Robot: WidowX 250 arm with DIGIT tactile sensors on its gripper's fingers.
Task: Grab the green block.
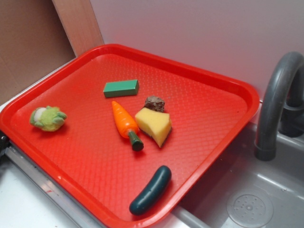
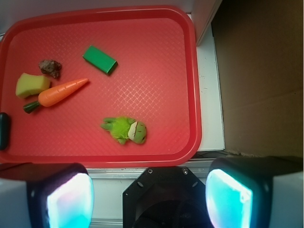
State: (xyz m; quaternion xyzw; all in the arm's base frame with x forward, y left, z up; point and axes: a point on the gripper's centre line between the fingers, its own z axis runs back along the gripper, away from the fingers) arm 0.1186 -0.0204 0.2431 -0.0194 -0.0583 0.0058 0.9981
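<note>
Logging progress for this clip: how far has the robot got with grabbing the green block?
Nothing looks done yet. The green block lies flat and untouched on the red tray, just beyond the toy carrot. In the wrist view the gripper sits high above the tray's near edge, its jaws wide apart and holding nothing. Still left: moving over the block, descending, closing on it and lifting.

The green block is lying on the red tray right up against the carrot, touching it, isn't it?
Not quite. The green block is on the red tray, but it is not touching the carrot; bare tray shows between them. The exterior view shows the gap, and the wrist view agrees.
</note>
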